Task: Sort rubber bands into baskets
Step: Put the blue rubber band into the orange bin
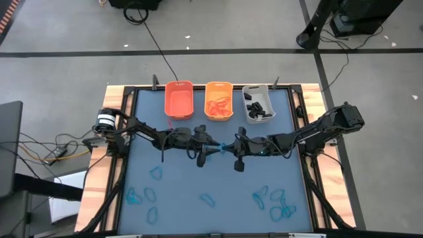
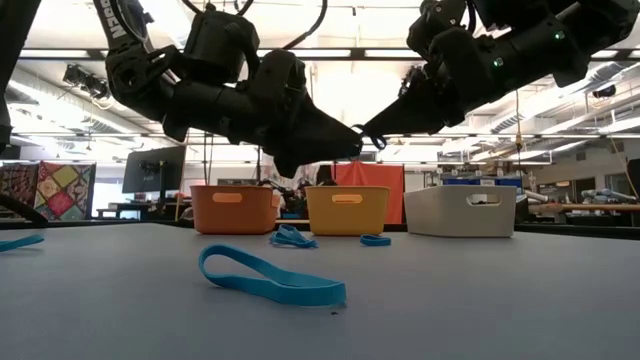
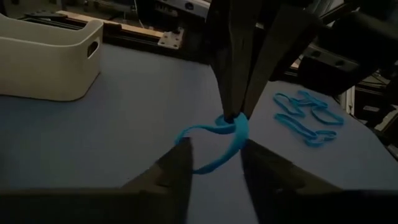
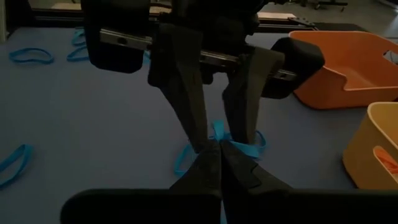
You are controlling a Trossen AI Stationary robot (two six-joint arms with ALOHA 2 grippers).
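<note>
- High view: both arms reach in and meet at mid-tabletop (image 1: 172, 192), behind a scatter of blue rubber bands (image 1: 274, 201). The left end effector (image 1: 210, 149) and right end effector (image 1: 231, 148) nearly touch, with one blue band (image 1: 223, 149) between them. Along the far edge stand the orange basket (image 1: 178, 100), the yellow-orange basket (image 1: 219, 100) holding orange bands, and the grey-white basket (image 1: 258, 104) holding black ones.
- Low view: both end effectors hang well above the dark blue-grey surface. A flat blue loop (image 2: 270, 278) lies in the foreground. Behind the baskets is a workshop with ceiling lights and a monitor.
- Left wrist view: the left fingers (image 3: 168, 177) stand apart, one on each side of the band. The right end effector's fingers are pinched together on the band's upper part.
- Right wrist view: the right fingers (image 4: 211, 163) are closed on the blue loop, which droops limply.
- Handling, as a judgement: the band looks light, soft and stretchy. It should be taken across the strip, pinching the free lower part.
</note>
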